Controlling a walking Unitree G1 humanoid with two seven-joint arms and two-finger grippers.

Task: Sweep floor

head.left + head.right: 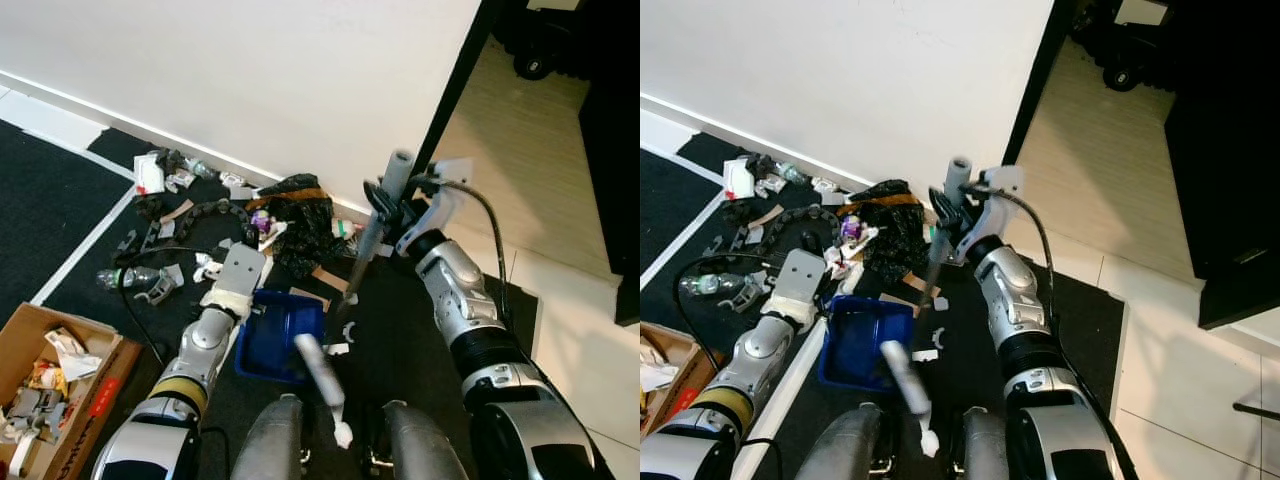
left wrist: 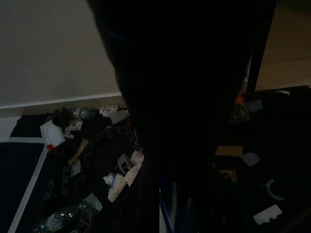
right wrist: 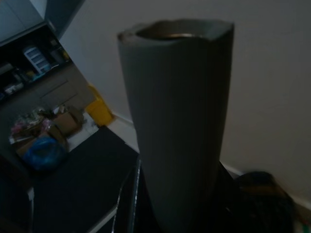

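The robot stands on the dark mat (image 1: 70,215), facing the white wall (image 1: 250,70). Its right gripper (image 1: 385,212) is clamped around the grey broom handle (image 1: 375,225), which slants down past the right side of the blue dustpan (image 1: 283,333). The dustpan sits on the mat between the two arms. The left gripper (image 1: 243,268) hangs well above the mat, clear of its rim, but I cannot tell whether those fingers are apart or together. The broom's pale head, blurred by motion, is beside the dustpan.

Litter (image 1: 215,215) is strewn along the foot of the wall: a black bag (image 1: 305,220), a plastic bottle (image 1: 125,277), scraps of paper and card. A cardboard box (image 1: 60,385) of rubbish stands near the left arm. To the right, past the black door frame (image 1: 455,85), pale tiled floor (image 1: 590,350) lies open.
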